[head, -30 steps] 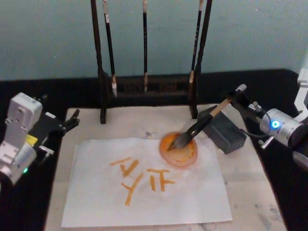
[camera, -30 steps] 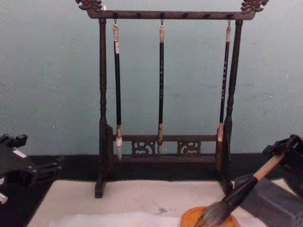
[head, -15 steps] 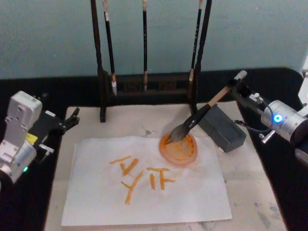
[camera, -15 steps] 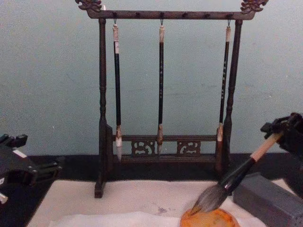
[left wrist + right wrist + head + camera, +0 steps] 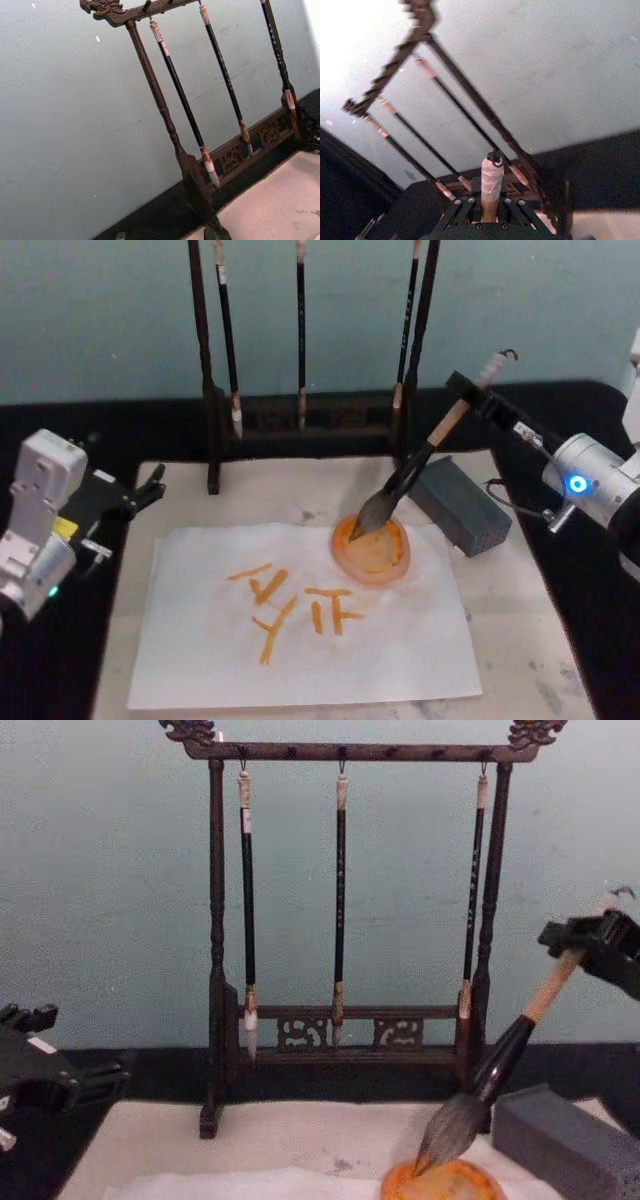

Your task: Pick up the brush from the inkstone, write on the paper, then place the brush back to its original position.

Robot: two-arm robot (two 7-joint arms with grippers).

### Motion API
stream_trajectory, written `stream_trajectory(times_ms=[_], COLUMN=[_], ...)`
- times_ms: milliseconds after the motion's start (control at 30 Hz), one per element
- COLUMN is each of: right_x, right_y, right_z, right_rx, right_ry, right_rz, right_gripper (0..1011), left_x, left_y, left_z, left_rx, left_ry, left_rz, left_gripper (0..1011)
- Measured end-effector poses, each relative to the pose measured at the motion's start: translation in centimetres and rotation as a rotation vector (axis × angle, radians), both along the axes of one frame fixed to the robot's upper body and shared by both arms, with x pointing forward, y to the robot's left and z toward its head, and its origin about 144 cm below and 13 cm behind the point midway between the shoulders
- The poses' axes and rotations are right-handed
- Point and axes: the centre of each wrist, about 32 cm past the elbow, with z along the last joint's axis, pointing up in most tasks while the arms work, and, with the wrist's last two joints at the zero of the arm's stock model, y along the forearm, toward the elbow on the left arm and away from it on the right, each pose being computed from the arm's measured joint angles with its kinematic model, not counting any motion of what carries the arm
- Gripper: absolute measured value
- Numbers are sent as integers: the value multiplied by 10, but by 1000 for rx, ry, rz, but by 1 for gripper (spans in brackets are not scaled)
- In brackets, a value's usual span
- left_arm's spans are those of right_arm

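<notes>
Your right tool (image 5: 476,400) grips the brush (image 5: 420,465) by its tan handle; it slants down to that tool's left, tuft tip at the orange dish (image 5: 388,562) on the paper (image 5: 200,640); your left tool (image 5: 140,495) idles far left.

— What sits at the left edge?
— A white boxy arm housing (image 5: 40,490) with a yellow label (image 5: 65,530) and the black left gripper (image 5: 155,485).
— And the right edge?
— A silver cylindrical wrist (image 5: 595,495), a glowing blue light (image 5: 574,484) and a thin black cable (image 5: 515,512).
</notes>
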Motion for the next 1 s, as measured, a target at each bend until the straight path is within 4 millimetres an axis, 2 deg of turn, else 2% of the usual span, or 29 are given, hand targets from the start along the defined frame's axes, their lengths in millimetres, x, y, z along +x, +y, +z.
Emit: stream_trajectory(times_ms=[600, 1000], right_x=[-11, -19], right_y=[8, 9], right_z=[12, 19], right_rx=[-293, -390], right_ry=[-379, -547], right_rz=[186, 317], right_gripper=[156, 156], left_x=[0, 0], left_y=[0, 0], left_z=[0, 0], left_rx=[0, 0], left_ry=[0, 0], left_rz=[0, 0], left_gripper=[1010, 1010])
